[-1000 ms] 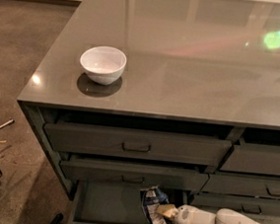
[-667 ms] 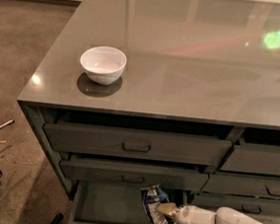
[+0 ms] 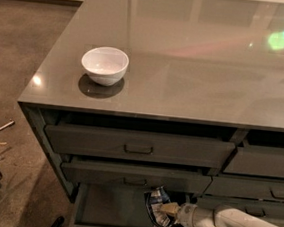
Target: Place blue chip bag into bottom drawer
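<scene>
My gripper has moved lower in the last second. My gripper (image 3: 169,209) reaches in from the right, its fingers still clasped on the blue chip bag (image 3: 155,209). The bag sits inside the open bottom drawer (image 3: 108,205), toward its right end. I judge the bag is placed and only the release remains. Above, the glossy grey surface (image 3: 197,65) carries a white bowl (image 3: 105,65) at its near left. Brown floor (image 3: 22,49) stretches to the left.
</scene>
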Controlling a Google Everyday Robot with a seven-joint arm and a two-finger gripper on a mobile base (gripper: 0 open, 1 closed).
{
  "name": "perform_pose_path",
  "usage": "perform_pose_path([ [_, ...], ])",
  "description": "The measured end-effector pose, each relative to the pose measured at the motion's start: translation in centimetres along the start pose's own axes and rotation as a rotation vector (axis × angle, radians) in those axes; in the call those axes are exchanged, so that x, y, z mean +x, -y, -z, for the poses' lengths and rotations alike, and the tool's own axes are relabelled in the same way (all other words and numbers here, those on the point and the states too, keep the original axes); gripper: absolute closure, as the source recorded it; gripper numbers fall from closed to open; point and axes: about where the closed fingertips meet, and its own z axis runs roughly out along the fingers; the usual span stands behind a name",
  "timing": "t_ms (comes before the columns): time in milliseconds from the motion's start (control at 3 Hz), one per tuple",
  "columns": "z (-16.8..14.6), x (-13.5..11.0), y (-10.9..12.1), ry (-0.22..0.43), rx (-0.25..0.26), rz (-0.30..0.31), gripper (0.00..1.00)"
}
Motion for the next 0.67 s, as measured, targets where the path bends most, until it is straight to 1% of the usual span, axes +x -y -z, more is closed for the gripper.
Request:
perform_pose_path([
  [333, -1.9, -1.2, 2.8, -0.004, 0.013, -0.057, 1.0],
  [667, -3.1, -1.9, 4.7, 0.019, 0.048, -0.087, 1.0],
])
